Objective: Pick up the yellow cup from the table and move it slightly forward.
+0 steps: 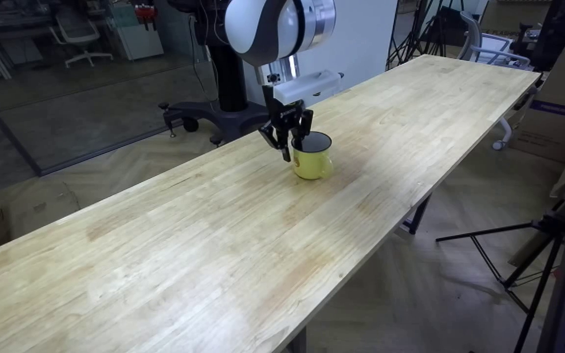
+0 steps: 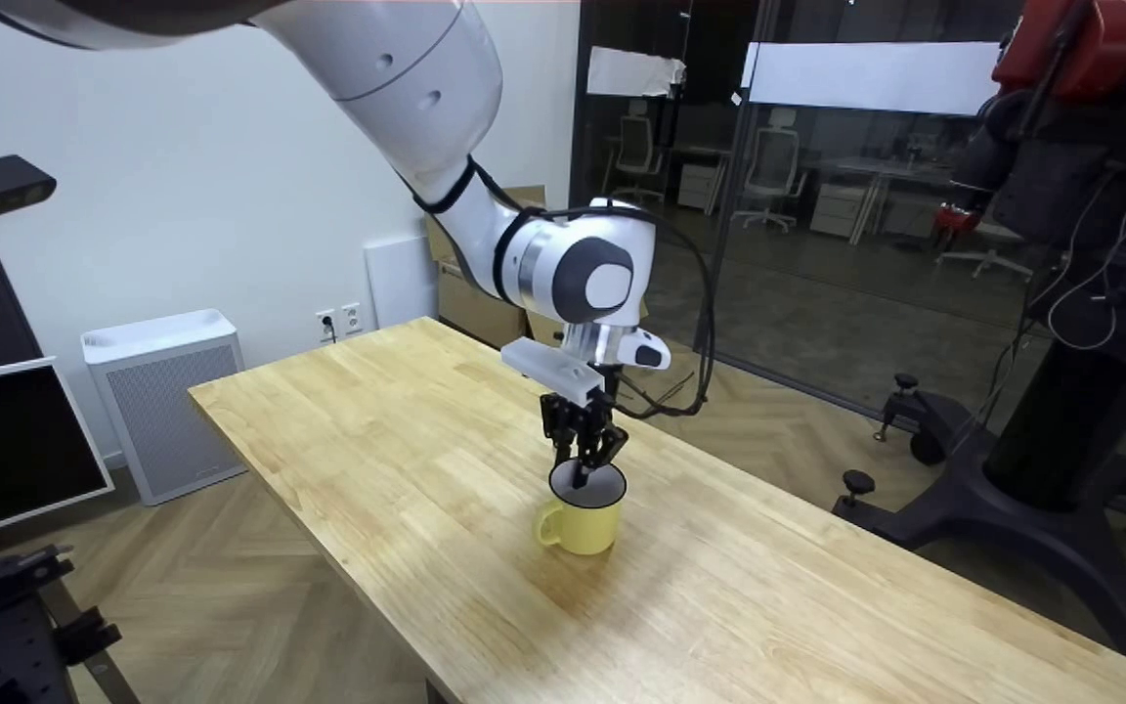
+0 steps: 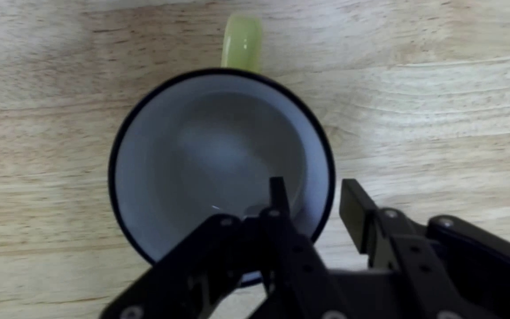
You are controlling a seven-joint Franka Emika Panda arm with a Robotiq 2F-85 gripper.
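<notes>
The yellow cup [image 1: 311,167] stands upright on the light wooden table [image 1: 189,245]. It also shows, with its handle, in an exterior view [image 2: 590,531]. The wrist view looks down into its pale inside and dark rim, and the yellow handle [image 3: 242,44] points to the top of the picture. My gripper [image 3: 314,188] is open and straddles the cup's wall. One finger is inside the cup and the other is outside it, with gaps on both sides of the rim. The gripper shows over the cup in both exterior views [image 1: 292,151] [image 2: 572,469]. The gripper hides part of the rim.
A black wheeled stand [image 2: 1052,469] is beside the table's long edge. A tripod [image 1: 552,225] and cardboard boxes [image 1: 557,108] are on the floor off the opposite long edge. A white air purifier [image 2: 172,401] stands off the table near the wall.
</notes>
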